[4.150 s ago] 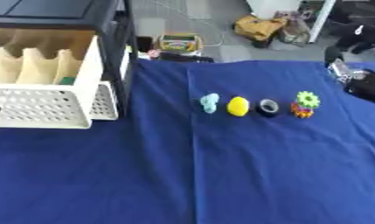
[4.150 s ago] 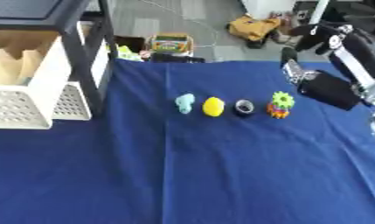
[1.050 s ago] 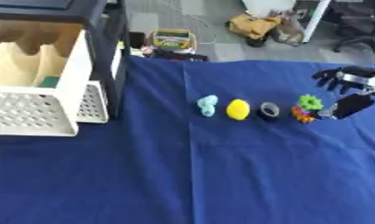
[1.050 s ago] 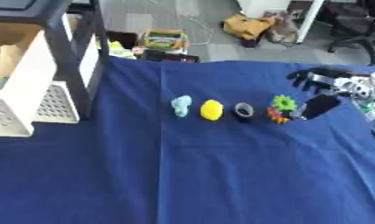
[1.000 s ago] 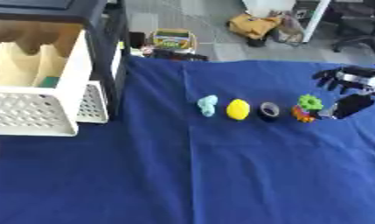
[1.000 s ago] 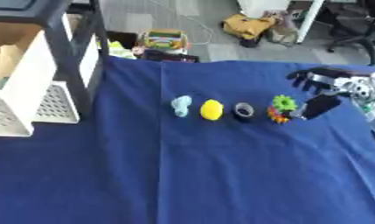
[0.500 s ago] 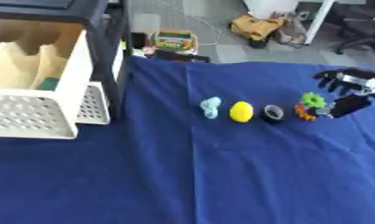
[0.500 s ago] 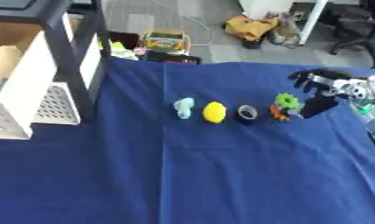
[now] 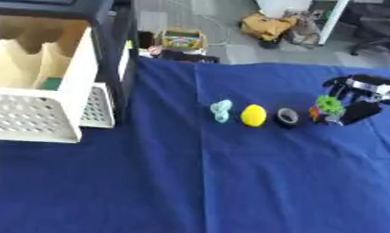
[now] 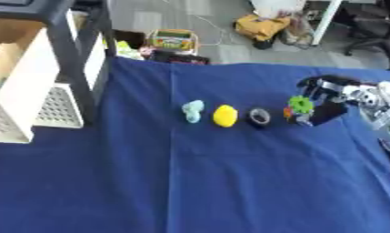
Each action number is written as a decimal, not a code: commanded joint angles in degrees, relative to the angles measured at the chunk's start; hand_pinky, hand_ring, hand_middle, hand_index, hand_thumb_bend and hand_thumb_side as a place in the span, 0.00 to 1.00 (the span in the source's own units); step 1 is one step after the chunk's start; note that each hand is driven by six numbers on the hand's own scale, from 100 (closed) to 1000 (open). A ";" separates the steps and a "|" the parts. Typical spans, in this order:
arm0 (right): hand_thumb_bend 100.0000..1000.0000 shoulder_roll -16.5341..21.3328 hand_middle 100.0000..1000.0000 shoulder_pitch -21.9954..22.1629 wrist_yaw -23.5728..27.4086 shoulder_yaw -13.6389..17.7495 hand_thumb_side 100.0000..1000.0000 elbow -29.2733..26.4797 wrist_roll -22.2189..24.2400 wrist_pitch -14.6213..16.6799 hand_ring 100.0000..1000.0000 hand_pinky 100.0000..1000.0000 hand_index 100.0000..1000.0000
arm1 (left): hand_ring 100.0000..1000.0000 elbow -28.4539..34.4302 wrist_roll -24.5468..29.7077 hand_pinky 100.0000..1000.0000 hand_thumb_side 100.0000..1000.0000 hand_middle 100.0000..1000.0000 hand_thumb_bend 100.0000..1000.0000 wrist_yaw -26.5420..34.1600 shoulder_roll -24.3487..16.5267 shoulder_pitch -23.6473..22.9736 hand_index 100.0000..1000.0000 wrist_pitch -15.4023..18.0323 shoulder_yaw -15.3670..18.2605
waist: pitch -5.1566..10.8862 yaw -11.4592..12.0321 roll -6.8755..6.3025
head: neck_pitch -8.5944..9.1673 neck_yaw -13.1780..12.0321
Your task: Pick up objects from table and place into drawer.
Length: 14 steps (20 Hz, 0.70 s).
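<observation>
Since four seconds ago the right hand (image 9: pixel 358 98) has travelled in from the right edge to the row of objects; over the last second it has barely shifted. It sits at the right end of the row on the blue tablecloth (image 9: pixel 229 182), fingers curved over and thumb reaching down beside the green gear-shaped toy (image 9: pixel 329 105). Whether it already pinches the toy cannot be told. The left hand is out of sight.

From the robot's left to right, the row holds a pale teal squishy figure (image 9: pixel 221 110), a yellow lemon-shaped object (image 9: pixel 252 115), a small black tape roll (image 9: pixel 287 117), then the toy with an orange part low on its left side.

The toy looks like light, rigid plastic with toothed edges; gripping across its body between thumb and fingers should give purchase, though its small size could let it tip.

At far left the white drawer (image 9: pixel 67 113) stands pulled out, with perforated front and cardboard dividers (image 9: pixel 27 68); a small green item (image 9: pixel 52 83) lies inside one compartment.
</observation>
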State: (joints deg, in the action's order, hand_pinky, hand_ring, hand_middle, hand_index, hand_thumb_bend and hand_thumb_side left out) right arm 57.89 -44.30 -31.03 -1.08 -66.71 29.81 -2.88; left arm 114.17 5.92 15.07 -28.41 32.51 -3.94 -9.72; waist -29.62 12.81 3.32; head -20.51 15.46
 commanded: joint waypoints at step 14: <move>0.17 1.87 0.70 -0.90 -0.38 0.46 0.22 -0.35 0.46 -0.74 0.70 0.55 0.90 | 0.00 0.42 1.06 0.22 1.00 0.10 0.00 0.45 0.23 -0.22 0.86 -1.24 0.26 | 1.16 -0.48 0.06 | 0.32 0.07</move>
State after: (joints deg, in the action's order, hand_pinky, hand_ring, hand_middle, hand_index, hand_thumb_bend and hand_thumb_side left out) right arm 57.77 -44.36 -31.16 -1.12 -66.70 29.90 -3.72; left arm 114.44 6.77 15.20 -27.81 32.23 -4.81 -9.68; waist -29.64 12.58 3.36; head -20.52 15.47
